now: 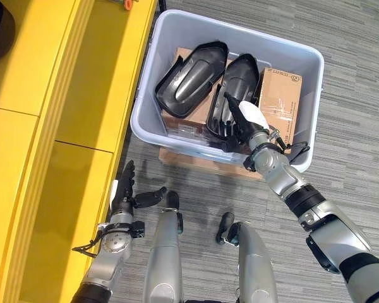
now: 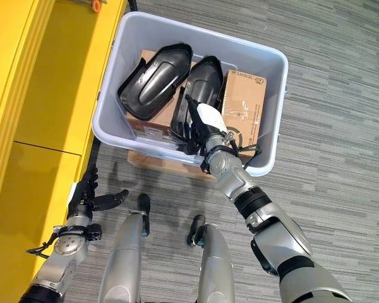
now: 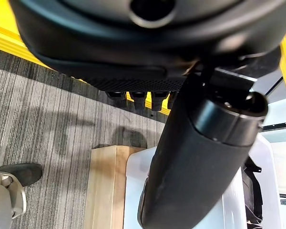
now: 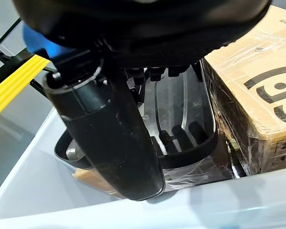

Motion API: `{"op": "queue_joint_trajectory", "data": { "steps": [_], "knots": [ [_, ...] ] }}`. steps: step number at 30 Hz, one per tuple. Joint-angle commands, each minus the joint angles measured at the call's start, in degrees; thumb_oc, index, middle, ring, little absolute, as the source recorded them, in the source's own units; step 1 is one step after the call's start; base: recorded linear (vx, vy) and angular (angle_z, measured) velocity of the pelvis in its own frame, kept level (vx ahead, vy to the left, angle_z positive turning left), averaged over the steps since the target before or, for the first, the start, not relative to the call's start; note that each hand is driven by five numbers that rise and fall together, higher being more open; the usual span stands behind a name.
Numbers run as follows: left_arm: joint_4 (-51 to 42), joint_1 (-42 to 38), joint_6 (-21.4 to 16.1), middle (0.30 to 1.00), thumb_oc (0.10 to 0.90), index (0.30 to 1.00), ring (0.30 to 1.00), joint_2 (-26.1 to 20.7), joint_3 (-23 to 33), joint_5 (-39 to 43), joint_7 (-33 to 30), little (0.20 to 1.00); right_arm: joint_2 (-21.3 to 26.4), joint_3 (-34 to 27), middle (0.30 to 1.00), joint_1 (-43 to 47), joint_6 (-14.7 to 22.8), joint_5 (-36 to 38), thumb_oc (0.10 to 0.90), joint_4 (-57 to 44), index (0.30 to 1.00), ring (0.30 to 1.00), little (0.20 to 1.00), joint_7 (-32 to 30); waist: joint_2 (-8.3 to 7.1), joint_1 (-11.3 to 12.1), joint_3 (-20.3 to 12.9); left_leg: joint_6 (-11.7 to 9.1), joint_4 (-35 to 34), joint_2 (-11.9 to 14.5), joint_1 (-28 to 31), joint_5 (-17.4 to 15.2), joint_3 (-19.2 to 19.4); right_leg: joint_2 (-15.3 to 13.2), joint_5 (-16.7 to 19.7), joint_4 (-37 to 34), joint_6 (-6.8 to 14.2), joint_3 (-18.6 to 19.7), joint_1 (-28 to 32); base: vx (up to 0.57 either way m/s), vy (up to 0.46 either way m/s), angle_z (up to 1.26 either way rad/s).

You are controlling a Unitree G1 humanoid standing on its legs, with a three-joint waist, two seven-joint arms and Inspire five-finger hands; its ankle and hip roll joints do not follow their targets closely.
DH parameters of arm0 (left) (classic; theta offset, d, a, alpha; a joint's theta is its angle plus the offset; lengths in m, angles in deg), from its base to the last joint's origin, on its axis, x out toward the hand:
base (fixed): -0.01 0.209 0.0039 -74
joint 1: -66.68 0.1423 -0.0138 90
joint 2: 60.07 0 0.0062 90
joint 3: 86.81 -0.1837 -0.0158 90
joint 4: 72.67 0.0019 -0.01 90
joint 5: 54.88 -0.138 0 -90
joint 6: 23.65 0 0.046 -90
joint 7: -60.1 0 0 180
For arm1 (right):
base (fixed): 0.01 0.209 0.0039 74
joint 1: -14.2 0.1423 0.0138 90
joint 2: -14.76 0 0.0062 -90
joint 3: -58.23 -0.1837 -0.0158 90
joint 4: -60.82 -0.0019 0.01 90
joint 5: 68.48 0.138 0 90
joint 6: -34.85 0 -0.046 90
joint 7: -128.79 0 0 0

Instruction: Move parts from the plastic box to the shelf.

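grey striped carpet (image 1: 354, 95) runs under everything, with a yellow shelf (image 1: 44, 126) along my left side and a pale plastic box (image 1: 303, 60) ahead of me, sitting on a low wooden board (image 3: 102, 191) that shows beneath its near wall. inside the box lie two black molded parts side by side: the left part (image 1: 192, 76) rests tilted on a flat cardboard piece (image 1: 183, 117), and the right part (image 1: 240, 82) lies just beside a brown cardboard carton (image 1: 280, 101) that stands against the box's right side. my right hand (image 1: 240, 123) reaches over the near rim of the box and down onto the near end of the right part; in my right wrist view the fingers (image 4: 178, 136) spread over the edge of that part's shell while the thumb (image 4: 114, 138) stands apart above the near wall, so the hand is open over the part without the thumb visibly closing on it. my left hand (image 1: 126, 196) hangs low over the carpet just beside the shelf's edge, well apart from the box, fingers straight and spread with the thumb out to the side, holding nothing. both parts are in the box.
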Motion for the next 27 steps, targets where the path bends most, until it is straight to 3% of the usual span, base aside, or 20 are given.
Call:
{"op": "queue_joint_trajectory", "data": {
  "steps": [1, 13, 14, 15, 17, 18, 20, 21, 27],
  "knots": [
    [-6.35, -0.8, -3.87, 1.0, 0.9, 1.0, 1.0, 0.36, -0.69, -0.53, -2.01, 1.0, 1.59, -1.38, 1.0, 8.96, 2.28, -0.91, 0.9, -0.11, 1.0, 1.0, 1.0, -3.75, 1.74, 0.83, -1.12, -0.33, 2.16, 3.01, 4.56, -7.89, -2.27, -1.68, 5.56, -6.37, 3.92, 1.43, 0.86, 0.0, 0.0, 0.0],
    [-6.76, -1.29, -4.44, 1.0, 0.9, 1.0, 1.0, -0.18, -1.3, -0.11, -2.74, 1.0, 2.27, -1.35, 1.0, 11.34, 2.02, -0.65, 0.9, 2.93, 1.0, 1.0, 1.0, -5.5, 2.73, 1.14, -0.49, -0.14, 3.34, 2.07, 2.27, -8.11, -3.06, -2.47, 4.75, -4.33, 3.94, 1.31, -1.26, 0.02, 0.0, 0.04],
    [-6.69, -1.18, -4.53, 1.0, 0.9, 1.0, 1.0, -0.17, -1.36, 0.01, -2.88, 1.0, 2.35, -1.32, 1.0, 11.56, 1.94, -0.6, 0.9, 3.31, 1.0, 1.0, 1.0, -5.65, 2.84, 1.21, -0.56, -0.49, 3.86, 1.94, 2.54, -9.73, -3.48, -2.44, 3.32, -3.49, 4.52, 1.69, -1.15, 0.0, 0.0, 0.0],
    [-6.68, -1.28, -4.62, 1.0, 0.9, 1.0, 1.0, -0.21, -1.34, -0.02, -2.94, 1.0, 2.35, -1.27, 1.0, 11.82, 1.99, -0.65, 0.9, 3.59, 1.0, 1.0, 1.0, -5.82, 2.9, 1.28, -0.27, -0.13, 3.58, 1.88, 1.78, -8.17, -3.16, -2.56, 4.56, -3.79, 3.97, 1.26, -1.79, 0.09, -0.009, 0.05],
    [-6.8, -1.32, -4.7, 1.0, 0.9, 1.0, 1.0, -0.26, -1.47, 0.16, -3.06, 1.0, 2.34, -1.25, 1.0, 12.22, 1.9, -0.62, 0.9, 4.34, 1.0, 1.0, 1.0, -6.11, 3.03, 1.41, -0.25, -0.45, 3.85, 1.64, 1.86, -9.55, -3.62, -2.57, 3.24, -3.13, 4.55, 1.42, -1.66, 0.0, -0.012, 0.08],
    [-6.91, -1.37, -4.69, 1.0, 0.9, 1.0, 1.0, -0.33, -1.52, 0.18, -3.12, 1.0, 2.48, -1.04, 1.0, 12.46, 1.9, -0.65, 0.9, 4.49, 1.0, 1.0, 1.0, -6.15, 3.09, 1.41, 0.07, -0.1, 3.49, 1.62, 0.9, -7.87, -3.35, -2.72, 4.56, -3.65, 4.0, 0.97, -2.31, -0.08, -0.007, 0.1],
    [-6.94, -1.34, -4.7, 1.0, 0.9, 1.0, 1.0, -0.37, -1.46, 0.19, -3.23, 1.0, 2.53, -0.99, 1.0, 12.59, 1.83, -0.73, 0.9, 4.37, 1.0, 1.0, 1.0, -6.21, 3.11, 1.39, 0.08, -0.11, 3.44, 1.54, 0.69, -7.84, -3.41, -2.84, 4.56, -3.59, 4.01, 0.95, -2.53, 0.01, -0.005, 0.14],
    [-7.0, -1.4, -4.61, 1.0, 0.9, 1.0, 1.0, -0.28, -1.64, 0.14, -3.3, 1.0, 2.49, -0.92, 1.0, 12.64, 1.88, -0.79, 0.9, 4.49, 1.0, 1.0, 1.0, -6.44, 3.16, 1.38, 0.03, -0.46, 3.98, 1.36, 0.91, -9.59, -3.87, -2.83, 3.05, -2.76, 4.6, 1.27, -2.43, 0.09, -0.002, 0.13],
    [-7.18, -1.73, -4.61, 1.0, 0.9, 1.0, 1.0, -0.3, -1.87, 0.25, -3.68, 1.0, 2.49, -0.97, 1.0, 12.95, 1.78, -0.83, 0.9, 4.14, 1.0, 1.0, 1.0, -6.63, 3.62, 1.41, 0.04, -0.4, 4.62, 0.91, -1.02, -9.59, -4.28, -3.25, 2.74, -1.7, 4.63, 1.1, -4.33, 0.02, 0.0, 0.02]
  ]
}}
